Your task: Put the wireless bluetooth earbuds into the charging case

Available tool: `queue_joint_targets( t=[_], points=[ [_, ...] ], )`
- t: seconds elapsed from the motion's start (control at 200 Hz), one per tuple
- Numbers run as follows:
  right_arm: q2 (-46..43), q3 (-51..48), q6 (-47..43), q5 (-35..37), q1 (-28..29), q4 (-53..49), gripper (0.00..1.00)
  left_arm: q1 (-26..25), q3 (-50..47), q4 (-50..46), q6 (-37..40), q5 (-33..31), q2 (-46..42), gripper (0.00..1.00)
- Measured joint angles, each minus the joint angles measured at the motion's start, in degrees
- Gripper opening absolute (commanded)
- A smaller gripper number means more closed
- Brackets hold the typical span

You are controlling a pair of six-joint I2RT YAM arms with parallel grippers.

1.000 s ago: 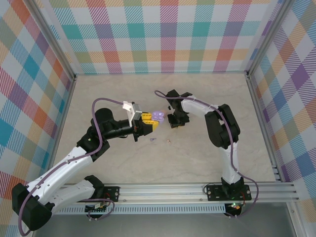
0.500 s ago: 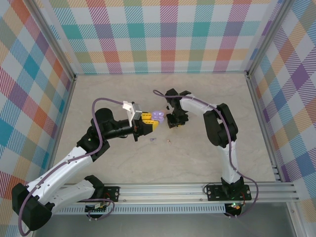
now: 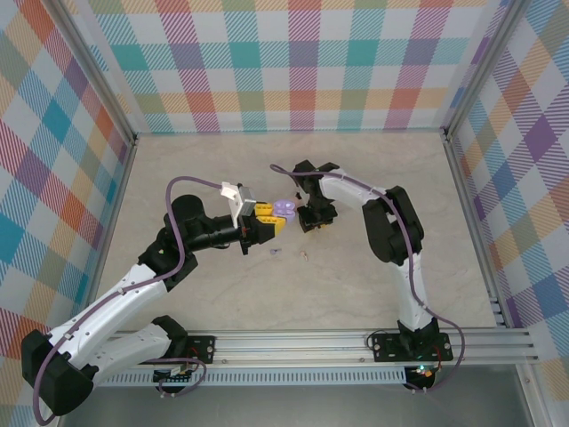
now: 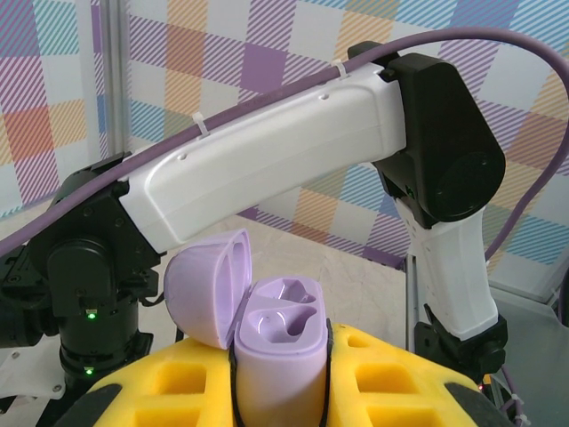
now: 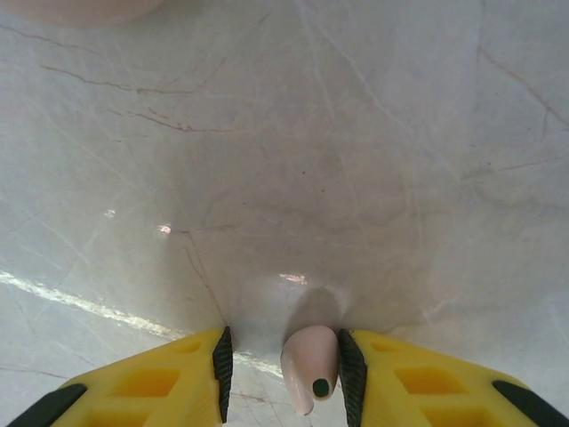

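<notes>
My left gripper [image 3: 269, 221] is shut on the purple charging case [image 3: 284, 208], held upright between the yellow fingers [image 4: 169, 387]. The case [image 4: 280, 342] has its lid [image 4: 206, 285] swung open to the left, and both sockets show empty. My right gripper [image 3: 313, 222] hangs just right of the case, pointing down at the table. In the right wrist view a pale pinkish earbud [image 5: 311, 365] stands between the jaws of the right gripper [image 5: 284, 374]. It leans on the right pad, and a gap separates it from the left pad. A purple earbud [image 3: 275, 253] and a pale one [image 3: 305, 257] lie on the table below the grippers.
The marble table [image 3: 222, 169] is ringed by checked walls, with a metal rail [image 3: 356, 342] along the near edge. A pale pink rounded object [image 5: 80, 7] peeks in at the top left edge of the right wrist view. The right arm's white link [image 4: 267, 169] crosses close behind the case.
The right gripper's jaws have spread apart, and the right arm has shifted slightly left toward the case. The left arm and the case have not moved.
</notes>
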Motion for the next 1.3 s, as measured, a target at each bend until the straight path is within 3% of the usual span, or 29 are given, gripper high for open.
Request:
queue_joint_targets(
  t=[0.78, 1.3],
  points=[
    [0.87, 1.62, -2.69, 2.54, 0.90, -1.31, 0.37, -0.04, -0.31, -0.02, 0.00, -0.02, 0.00, 0.13],
    [0.81, 1.60, -2.67, 2.99, 1.31, -0.63, 0.28, -0.04, -0.31, -0.04, 0.02, -0.02, 0.00, 0.13]
  ],
)
